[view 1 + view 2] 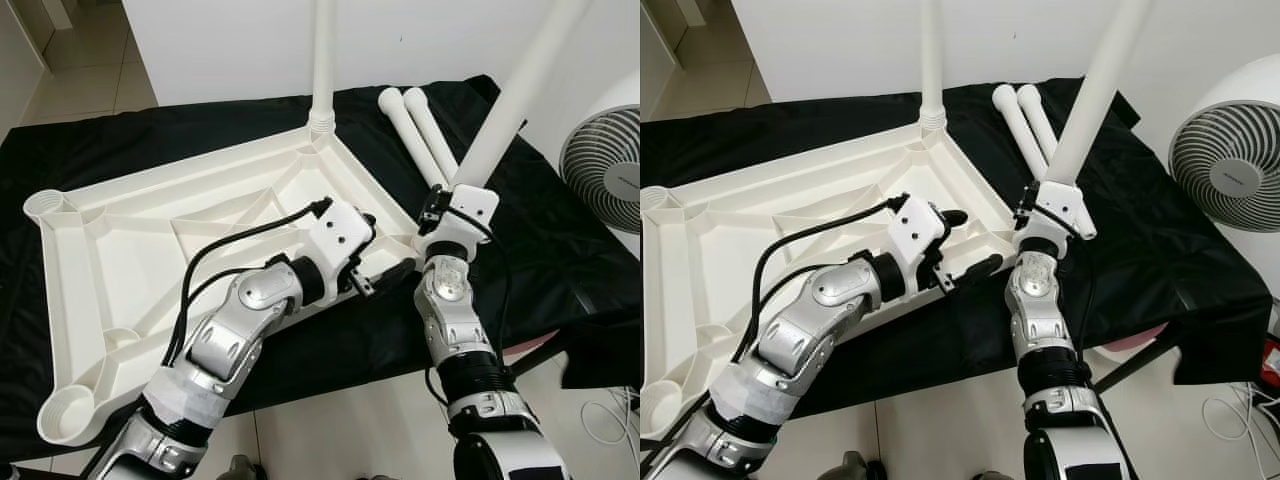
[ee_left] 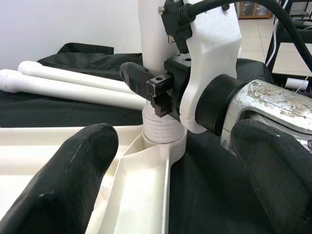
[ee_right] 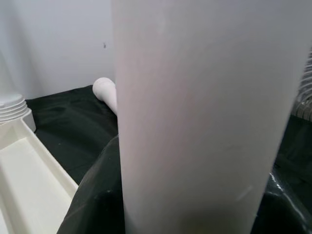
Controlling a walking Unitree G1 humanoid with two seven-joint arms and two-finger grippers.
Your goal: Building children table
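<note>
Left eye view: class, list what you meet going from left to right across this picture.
Upturned white tabletop → left claw → right claw gripping a white table leg → white fan.

A white table leg (image 3: 195,122) stands very close to the lens, blurred. Behind it lies black cloth (image 3: 73,131), with the white tabletop's rim (image 3: 29,180) and what seems another leg's rounded end (image 3: 105,90).

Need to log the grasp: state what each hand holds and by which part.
The right hand grips a white table leg near its lower end, above the tabletop's corner socket. The left hand is open at the tabletop's edge, holding nothing.
</note>
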